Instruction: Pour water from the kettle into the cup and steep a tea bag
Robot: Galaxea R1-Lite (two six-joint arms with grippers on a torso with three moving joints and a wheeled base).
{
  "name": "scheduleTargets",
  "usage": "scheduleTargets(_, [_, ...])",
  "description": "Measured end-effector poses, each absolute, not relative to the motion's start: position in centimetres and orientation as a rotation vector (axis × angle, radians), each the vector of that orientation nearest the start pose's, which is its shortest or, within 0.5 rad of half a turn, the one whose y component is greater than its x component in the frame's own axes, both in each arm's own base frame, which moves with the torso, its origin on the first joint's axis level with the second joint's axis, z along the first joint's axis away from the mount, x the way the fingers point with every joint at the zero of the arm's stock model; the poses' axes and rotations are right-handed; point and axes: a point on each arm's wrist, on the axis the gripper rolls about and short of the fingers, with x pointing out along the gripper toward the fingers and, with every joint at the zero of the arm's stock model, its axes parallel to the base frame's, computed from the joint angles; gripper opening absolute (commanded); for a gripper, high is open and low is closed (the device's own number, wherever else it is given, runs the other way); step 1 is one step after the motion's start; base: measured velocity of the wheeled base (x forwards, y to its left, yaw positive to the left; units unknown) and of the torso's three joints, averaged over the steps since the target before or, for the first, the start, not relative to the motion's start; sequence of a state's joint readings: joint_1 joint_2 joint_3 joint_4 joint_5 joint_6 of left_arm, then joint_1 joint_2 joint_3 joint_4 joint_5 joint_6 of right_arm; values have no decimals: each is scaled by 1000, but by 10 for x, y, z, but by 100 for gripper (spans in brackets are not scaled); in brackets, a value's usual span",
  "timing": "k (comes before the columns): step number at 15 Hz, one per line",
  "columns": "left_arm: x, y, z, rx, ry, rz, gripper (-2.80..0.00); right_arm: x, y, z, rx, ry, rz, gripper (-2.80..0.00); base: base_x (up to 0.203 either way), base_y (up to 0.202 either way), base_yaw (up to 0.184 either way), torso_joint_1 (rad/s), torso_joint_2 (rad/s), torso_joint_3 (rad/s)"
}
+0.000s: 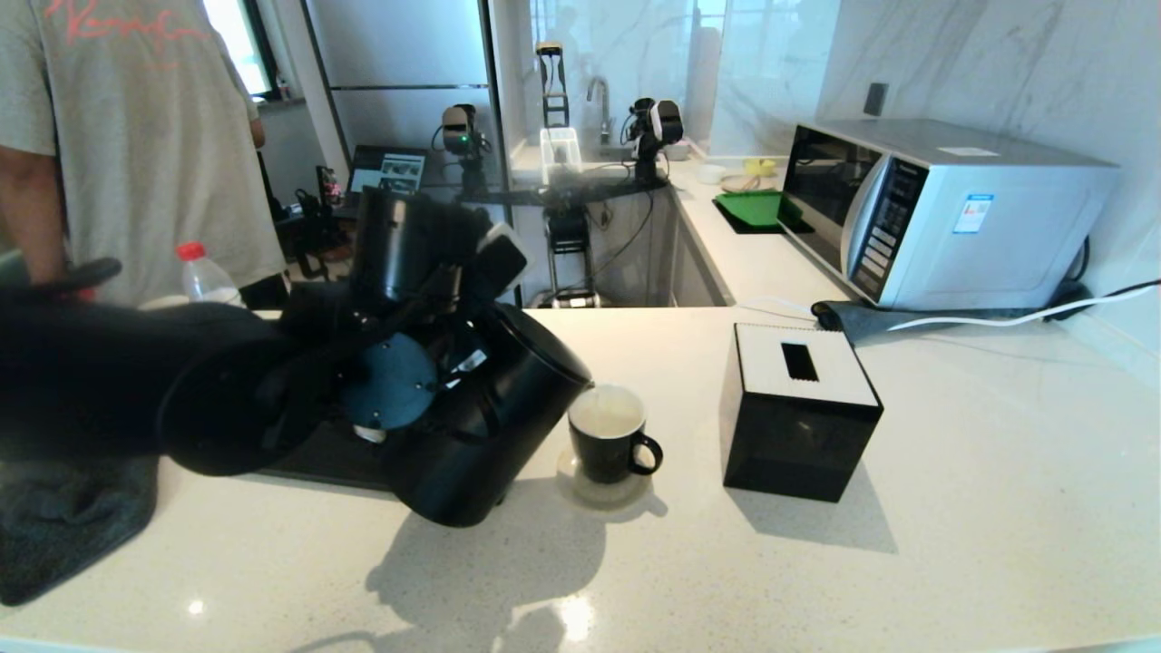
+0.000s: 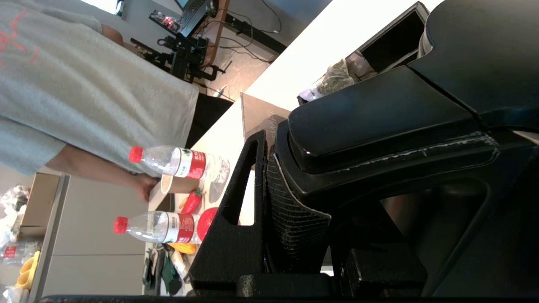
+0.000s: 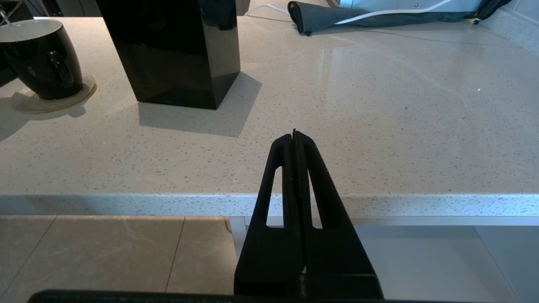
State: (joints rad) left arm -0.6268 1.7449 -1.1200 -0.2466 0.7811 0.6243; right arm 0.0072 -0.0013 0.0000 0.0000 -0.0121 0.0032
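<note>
The black kettle [image 1: 490,426] hangs tilted over the counter, its spout right at the rim of the cup [image 1: 608,444]. My left gripper [image 2: 320,168] is shut on the kettle's loop handle [image 2: 379,122], with the ribbed pad of one finger [image 2: 252,176] pressed against it. The cup is a black mug with a white inside [image 3: 40,59] and stands on a pale coaster [image 1: 603,490]; pale liquid shows near its rim. I cannot make out a stream of water. The tea bag is out of view. My right gripper [image 3: 294,134] is shut and empty, just off the counter's front edge.
A black tissue box [image 1: 798,417] stands right of the cup, a microwave [image 1: 943,209] at the back right. A person [image 1: 136,136] stands at the far left by red-capped bottles [image 2: 177,162] and a paper cup [image 2: 177,185]. A dark cloth [image 1: 63,526] lies front left.
</note>
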Motion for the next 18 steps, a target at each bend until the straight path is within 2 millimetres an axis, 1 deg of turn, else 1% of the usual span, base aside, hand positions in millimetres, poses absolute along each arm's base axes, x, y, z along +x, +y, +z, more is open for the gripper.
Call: scheduleTargets(18, [272,-182,218,882,329,43,-280,-23,0,75,3,-1,-5,-280,0,0,0,0,0,0])
